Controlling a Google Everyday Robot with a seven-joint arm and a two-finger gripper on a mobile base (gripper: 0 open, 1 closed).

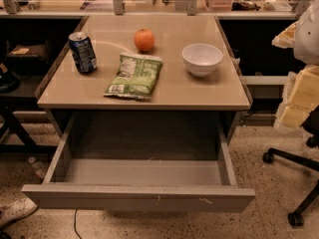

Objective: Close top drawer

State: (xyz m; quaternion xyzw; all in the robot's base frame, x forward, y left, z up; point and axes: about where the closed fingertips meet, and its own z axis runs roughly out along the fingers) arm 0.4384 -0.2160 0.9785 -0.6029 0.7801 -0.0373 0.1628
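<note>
The top drawer (139,199) is pulled far out below the beige tabletop (209,91). Its grey-beige flat front faces me at the bottom of the camera view, with small white scratches right of centre. The inside of the drawer looks empty. My arm comes in at the right edge as white and pale yellow shapes. The gripper (299,101) is there, to the right of the table and above and to the right of the drawer front, apart from it.
On the tabletop stand a blue soda can (82,52), an orange (144,40), a green chip bag (134,75) and a white bowl (202,59). An office chair base (294,188) stands on the floor at right. A white shoe (15,210) is at bottom left.
</note>
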